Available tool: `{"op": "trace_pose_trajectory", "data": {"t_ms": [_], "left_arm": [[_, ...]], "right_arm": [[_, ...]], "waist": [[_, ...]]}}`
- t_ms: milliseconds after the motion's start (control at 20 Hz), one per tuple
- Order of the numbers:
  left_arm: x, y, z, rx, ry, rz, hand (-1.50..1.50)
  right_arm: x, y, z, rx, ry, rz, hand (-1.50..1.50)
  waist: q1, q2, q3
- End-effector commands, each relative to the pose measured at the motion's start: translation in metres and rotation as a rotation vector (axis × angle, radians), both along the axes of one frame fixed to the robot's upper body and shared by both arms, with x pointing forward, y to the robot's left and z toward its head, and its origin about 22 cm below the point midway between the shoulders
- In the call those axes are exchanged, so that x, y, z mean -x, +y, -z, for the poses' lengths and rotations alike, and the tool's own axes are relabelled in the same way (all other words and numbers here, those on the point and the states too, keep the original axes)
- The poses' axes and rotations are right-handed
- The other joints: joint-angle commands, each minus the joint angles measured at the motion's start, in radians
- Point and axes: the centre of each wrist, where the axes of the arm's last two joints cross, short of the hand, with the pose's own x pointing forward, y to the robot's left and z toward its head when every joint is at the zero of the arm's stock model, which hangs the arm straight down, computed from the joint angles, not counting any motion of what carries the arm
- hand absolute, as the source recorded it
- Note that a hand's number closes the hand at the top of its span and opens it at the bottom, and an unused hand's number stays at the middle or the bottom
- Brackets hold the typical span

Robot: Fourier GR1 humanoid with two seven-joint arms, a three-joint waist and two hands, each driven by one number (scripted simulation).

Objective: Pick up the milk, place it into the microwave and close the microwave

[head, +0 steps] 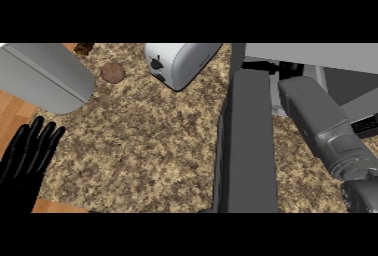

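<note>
At the right of the frame, the right forearm (325,127) extends toward the microwave (310,57), whose door (247,145) stands open edge-on; its robot hand is hidden, so grip cannot be determined. The milk is not visible, presumably inside or carried. At lower left, the left robot hand (26,157) rests released above the tabletop (148,145).
</note>
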Motion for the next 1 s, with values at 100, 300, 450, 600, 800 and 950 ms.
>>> {"op": "trace_pose_trajectory", "data": {"t_ms": [100,300,450,600,800,950], "left_arm": [[-0.001,-0.004,0.003,-0.01,0.005,0.019,-1.5],[-0.005,-0.014,0.001,-0.02,0.005,0.033,-1.5],[-0.002,-0.013,0.004,-0.034,0.013,0.026,-1.5],[-0.001,-0.026,0.002,-0.018,0.011,0.02,-1.5],[-0.005,-0.037,-0.003,-0.014,0.007,0.056,-1.5],[-0.002,-0.033,0.001,-0.004,-0.003,0.057,-1.5]], "right_arm": [[0.007,-0.004,0.017,-0.056,0.027,-0.024,-1.5],[0.007,-0.013,0.015,-0.035,0.026,-0.02,-1.5],[0.009,-0.015,0.018,-0.052,0.029,-0.009,-1.5],[0.016,-0.031,0.029,-0.046,0.04,-0.034,-1.5],[0.013,-0.028,0.025,-0.074,0.038,-0.065,-1.5],[0.018,-0.043,0.031,-0.088,0.049,-0.086,-1.5]], "waist": [[-0.005,-0.003,0.0],[-0.016,-0.007,-0.001],[-0.015,-0.012,-0.001],[-0.037,-0.02,0.0],[-0.042,-0.023,0.0],[-0.041,-0.024,-0.001]]}}
